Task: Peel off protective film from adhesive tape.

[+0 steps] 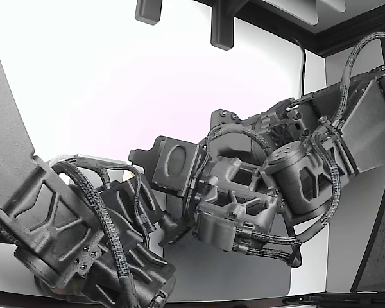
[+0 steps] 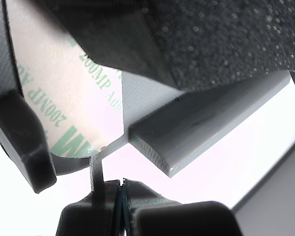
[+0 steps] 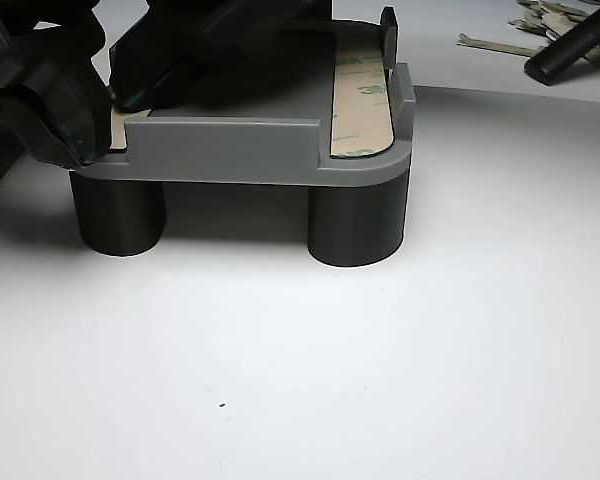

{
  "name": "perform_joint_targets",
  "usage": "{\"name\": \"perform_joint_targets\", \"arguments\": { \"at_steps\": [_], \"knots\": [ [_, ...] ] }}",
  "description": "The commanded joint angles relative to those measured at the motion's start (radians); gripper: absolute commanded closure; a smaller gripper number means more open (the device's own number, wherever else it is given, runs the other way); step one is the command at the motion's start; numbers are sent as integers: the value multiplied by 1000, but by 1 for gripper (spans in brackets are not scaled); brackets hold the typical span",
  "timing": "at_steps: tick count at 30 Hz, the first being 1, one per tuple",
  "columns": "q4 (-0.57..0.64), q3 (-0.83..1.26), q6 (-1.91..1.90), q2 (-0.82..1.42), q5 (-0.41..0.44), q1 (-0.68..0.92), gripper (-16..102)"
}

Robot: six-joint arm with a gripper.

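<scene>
Working outward from the tool: in the wrist view its 2 dark fingertips stand pressed together at the lower edge of the picture, with only a thin seam between them. A narrow grey tab runs from the edge of the tape liner down toward that seam. Whether the tab is actually clamped or merely lies alongside 1 fingertip cannot be told.

Just beyond the tool lies the adhesive tape strip, its pale protective film printed with green lettering and lying flat against the grey fixture. No lifted corner or exposed adhesive is visible on it. Judgement: the peel on this strip is at its start, at most.

The other view shows the fixture standing on dark cylindrical legs on the white table. A second strip with its printed film intact lies along the fixture's right side in that view. The tool end sits at the opposite corner, over another pale strip edge.

Discarded film pieces lie on the table at the far right of that view, well apart from the fixture.

Remaining work, as judged: at least 2 films to remove.
</scene>
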State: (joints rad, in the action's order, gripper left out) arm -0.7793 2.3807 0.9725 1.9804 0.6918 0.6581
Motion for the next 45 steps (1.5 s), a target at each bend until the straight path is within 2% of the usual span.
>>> {"name": "perform_joint_targets", "arguments": {
  "at_steps": [1,45],
  "knots": [
    [6,-34,-3,18,-2,-3,97],
    [11,-15,-28,46,-23,-2,97]
  ]
}}
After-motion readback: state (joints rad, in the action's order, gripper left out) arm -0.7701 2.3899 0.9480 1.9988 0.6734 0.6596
